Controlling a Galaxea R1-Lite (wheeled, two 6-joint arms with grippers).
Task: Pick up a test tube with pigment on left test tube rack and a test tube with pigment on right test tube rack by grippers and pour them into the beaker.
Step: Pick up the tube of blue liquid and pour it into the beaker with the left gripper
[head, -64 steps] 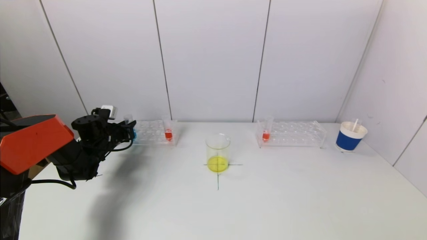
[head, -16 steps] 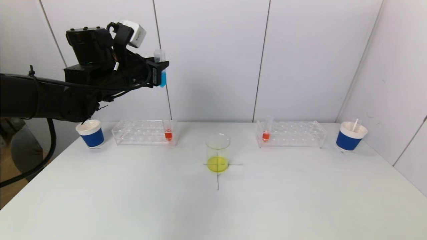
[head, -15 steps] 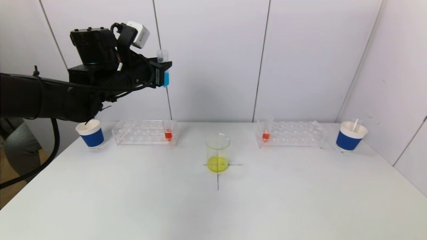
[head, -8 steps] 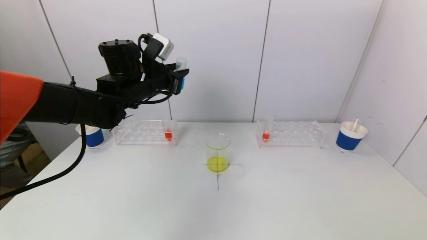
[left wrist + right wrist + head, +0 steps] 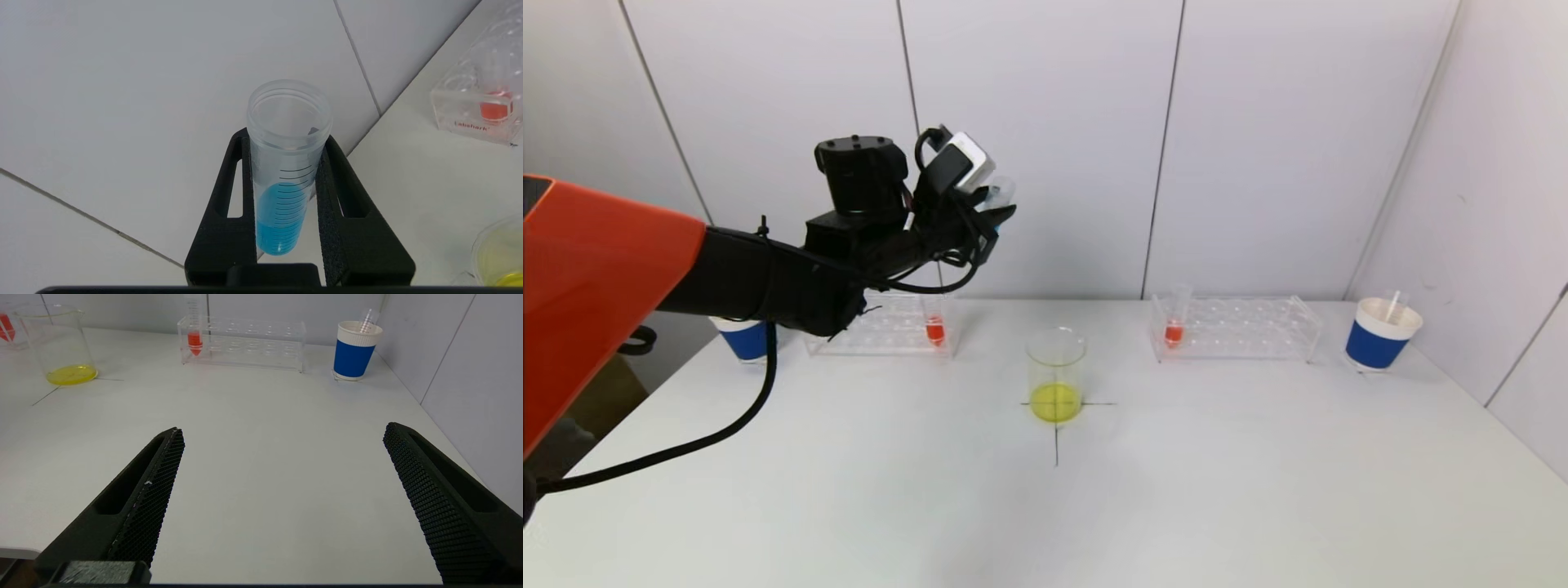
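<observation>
My left gripper (image 5: 995,214) hangs high above the table, left of and behind the beaker (image 5: 1056,376), shut on a clear test tube (image 5: 286,171) with blue pigment in its lower part. The tube leans with its open mouth (image 5: 1001,190) toward the right. A little yellow liquid lies in the beaker. The left rack (image 5: 874,327) holds a tube with red pigment (image 5: 935,324). Another red tube (image 5: 1174,325) stands in the right rack (image 5: 1245,328). My right gripper (image 5: 282,433) is open and empty, well above the near table.
A blue paper cup (image 5: 1380,333) with a tube in it stands at the far right by the side wall. A second blue cup (image 5: 743,339) sits left of the left rack, half hidden by my arm. A black cross (image 5: 1058,433) marks the beaker's spot.
The left arm has carried the blue tube to the right and higher, closer to the beaker, and the tube now leans more. The right gripper has not visibly changed.
</observation>
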